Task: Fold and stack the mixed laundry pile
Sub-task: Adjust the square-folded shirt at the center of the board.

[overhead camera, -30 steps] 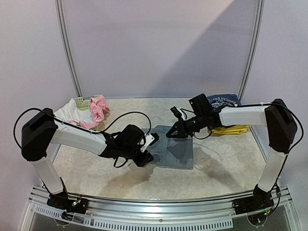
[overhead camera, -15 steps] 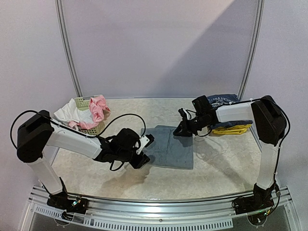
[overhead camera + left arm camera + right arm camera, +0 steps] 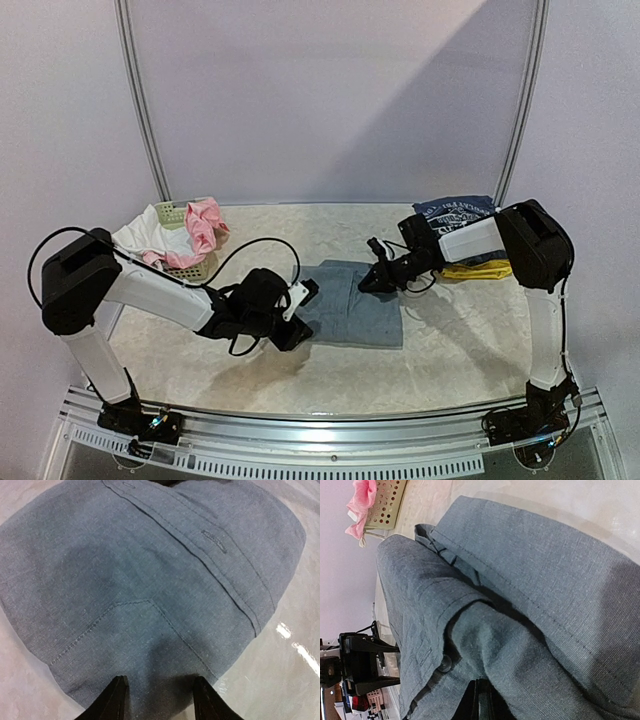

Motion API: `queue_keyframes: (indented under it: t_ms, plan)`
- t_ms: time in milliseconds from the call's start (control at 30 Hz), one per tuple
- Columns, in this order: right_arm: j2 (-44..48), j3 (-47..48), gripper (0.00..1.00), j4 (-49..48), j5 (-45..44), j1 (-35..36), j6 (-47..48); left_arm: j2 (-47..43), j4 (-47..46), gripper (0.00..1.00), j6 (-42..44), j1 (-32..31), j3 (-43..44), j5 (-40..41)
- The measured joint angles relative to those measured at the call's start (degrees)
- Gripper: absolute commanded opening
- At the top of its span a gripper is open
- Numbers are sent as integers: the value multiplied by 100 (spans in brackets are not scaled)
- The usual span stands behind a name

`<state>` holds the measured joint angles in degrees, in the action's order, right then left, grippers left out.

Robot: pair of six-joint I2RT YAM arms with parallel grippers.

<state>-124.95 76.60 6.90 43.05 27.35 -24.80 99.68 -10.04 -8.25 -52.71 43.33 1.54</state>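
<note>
The folded grey shirt lies flat at the table's middle and fills the left wrist view [image 3: 150, 580]. My left gripper [image 3: 300, 303] is at its left edge. It is open [image 3: 160, 700], with both fingertips [image 3: 117, 697] down on the cloth's near border. My right gripper [image 3: 369, 282] is low at the shirt's far right corner, shut [image 3: 482, 702] on a bunched fold of the grey shirt [image 3: 485, 645]. A pink piece [image 3: 205, 225] and a white piece [image 3: 140, 236] are heaped at the back left. The navy printed tee [image 3: 455, 209] lies at the back right.
A pale-green lattice basket [image 3: 190, 267] sits under the pink and white pieces; it also shows in the right wrist view [image 3: 390, 505]. A yellow cloth [image 3: 476, 268] lies under my right forearm. Metal frame posts stand at both back corners.
My right gripper has come down and brought the lifted flap of the shirt onto the table, so it now lies flat. My left gripper has shifted slightly left along its edge.
</note>
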Motion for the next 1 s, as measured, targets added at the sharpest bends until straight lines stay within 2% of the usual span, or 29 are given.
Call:
queue_keyframes:
  t_ms: [367,500,733,1000]
  plan:
    - [-103,94,8,-39,208,-42,214,-44,177,47,-39,13,138,-179]
    - [22,94,8,83,166,-42,219,-232,472,47,-35,13,487,-199]
    - [732,92,9,256,22,81,127,-271,608,48,-4,50,1231,81]
    - [1836,-505,10,201,-136,203,42,448,704,45,15,490,2094,221]
